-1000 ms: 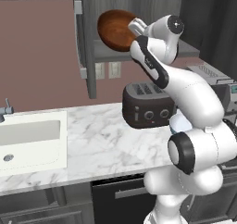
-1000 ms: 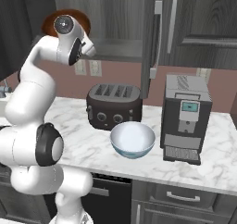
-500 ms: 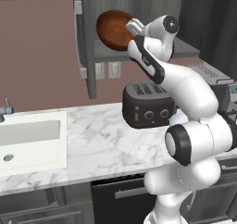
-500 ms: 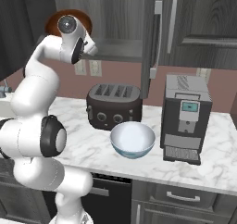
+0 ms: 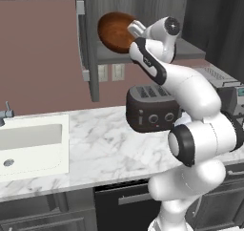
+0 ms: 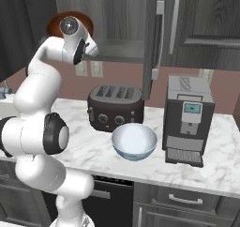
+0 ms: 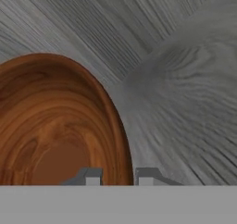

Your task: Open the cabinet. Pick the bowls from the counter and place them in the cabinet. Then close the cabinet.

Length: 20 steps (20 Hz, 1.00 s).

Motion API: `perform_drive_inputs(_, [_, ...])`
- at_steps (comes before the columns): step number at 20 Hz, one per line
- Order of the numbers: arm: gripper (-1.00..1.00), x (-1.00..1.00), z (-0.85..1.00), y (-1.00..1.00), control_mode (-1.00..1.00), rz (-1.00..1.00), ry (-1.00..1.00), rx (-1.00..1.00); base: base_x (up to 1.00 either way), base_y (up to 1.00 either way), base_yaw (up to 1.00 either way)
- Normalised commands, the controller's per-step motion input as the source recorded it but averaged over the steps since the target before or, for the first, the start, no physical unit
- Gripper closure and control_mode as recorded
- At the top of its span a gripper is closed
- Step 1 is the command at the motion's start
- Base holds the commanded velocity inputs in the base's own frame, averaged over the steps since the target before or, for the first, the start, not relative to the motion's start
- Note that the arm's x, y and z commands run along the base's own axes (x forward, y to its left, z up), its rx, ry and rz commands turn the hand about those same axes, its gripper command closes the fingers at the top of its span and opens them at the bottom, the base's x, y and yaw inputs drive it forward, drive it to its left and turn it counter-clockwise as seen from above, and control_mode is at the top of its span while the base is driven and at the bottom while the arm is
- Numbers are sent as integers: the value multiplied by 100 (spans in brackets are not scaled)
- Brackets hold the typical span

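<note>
Little is changed since a second ago: the wooden bowl [image 5: 116, 31] is kept raised at the open cabinet [image 6: 123, 15], shifted only slightly further inward. Nearest to the base, the counter [image 5: 102, 146] is seen with one inset sink [image 5: 29, 146] at its left end. On the marble one white bowl [image 6: 134, 141] with a pale blue outside is left standing, just in front of one dark toaster [image 6: 115, 107] and beside one coffee machine [image 6: 189, 119]. Two bowls are thus counted: one on the counter, one in the air. Above and further back, the gripper [image 7: 116, 177] is seen pinching the wooden bowl's rim, one fingertip [image 7: 90, 176] inside the bowl and the other outside it. The bowl is held tilted on its side, just above the grey inner shelf [image 5: 188, 50]. Beyond it, the wood-grain back of the cabinet is seen in the hand view. One open door [image 5: 86, 39] is seen edge-on at the left, and one long silver handle [image 6: 176, 16] is seen on the closed door to the right.
</note>
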Motion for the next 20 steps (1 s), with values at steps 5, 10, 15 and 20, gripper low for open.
perform_drive_inputs(5, [100, 14, -10, 16, -100, 0, 0, 0, 0, 0, 0])
perform_drive_inputs(10, [100, 24, -10, 10, -100, 0, 0, 0, 0, 0, 0])
perform_drive_inputs(15, [100, 21, -21, 9, -100, 0, 0, 0, 0, 0, 0])
perform_drive_inputs(20, [-100, 11, -20, 20, -100, 0, 1, 0, 0, 0, 0])
